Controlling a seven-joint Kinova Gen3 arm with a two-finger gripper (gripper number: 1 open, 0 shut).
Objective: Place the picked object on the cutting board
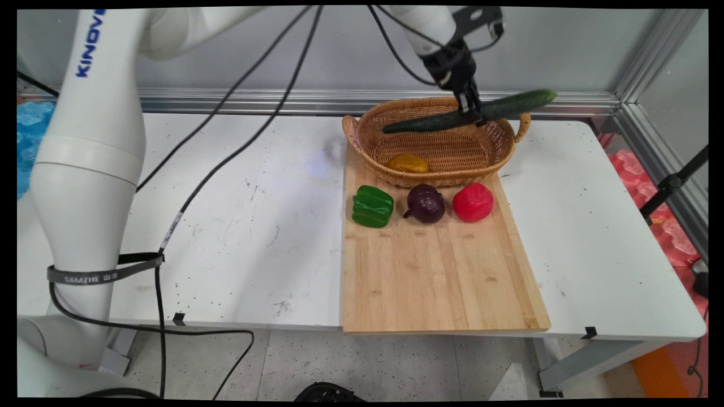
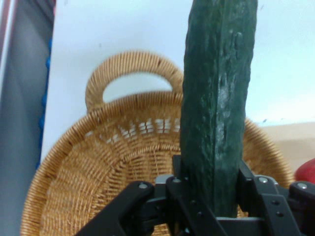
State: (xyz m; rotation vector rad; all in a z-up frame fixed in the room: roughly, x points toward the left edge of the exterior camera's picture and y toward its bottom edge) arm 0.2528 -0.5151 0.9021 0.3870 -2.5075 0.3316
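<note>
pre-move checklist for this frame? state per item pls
1. Grip: black two-finger gripper is shut on the long dark green cucumber - ok.
2. Cucumber clear of the woven wicker basket: held above it in the air, tilted - ok.
3. Basket contents: one yellow-orange piece lies inside near the front wall - ok.
4. Green bell pepper, dark purple onion and red tomato-like piece sit in a row on the wooden cutting board, apart from the gripper - ok.
5. Grip centred on the cucumber's length: roughly - ok.

The arm reaches down, its hand (image 1: 470,113) clamped closed.
</note>
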